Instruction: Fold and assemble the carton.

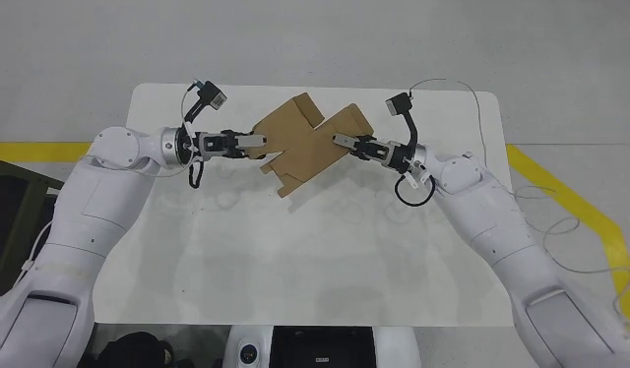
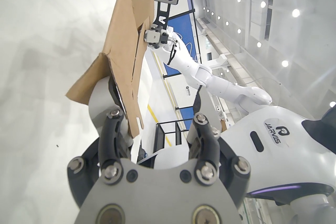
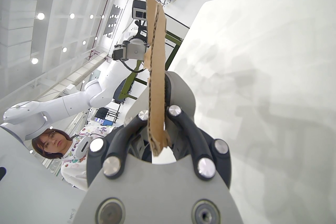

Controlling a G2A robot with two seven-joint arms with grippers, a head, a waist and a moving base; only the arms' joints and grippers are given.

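Over the far middle of the table (image 1: 295,270), held up off its surface: carton (image 1: 307,147), mostly flat, one flap bent. I have one gripper at each end of it, facing each other across the board, both above the table's far half.

My right gripper (image 3: 157,89): jaws pinched down on the carton's edge, board edge-on between both pads. Solid hold.

My left gripper (image 2: 155,84): jaws spread wide, clamping nothing. The carton's opposite edge lies against one finger (image 2: 101,96), with the bent flap wrapped round that finger's outer side. The other finger (image 2: 198,101) sits well apart from the board.

Only the right end is actually gripped; the left end just leans on me.
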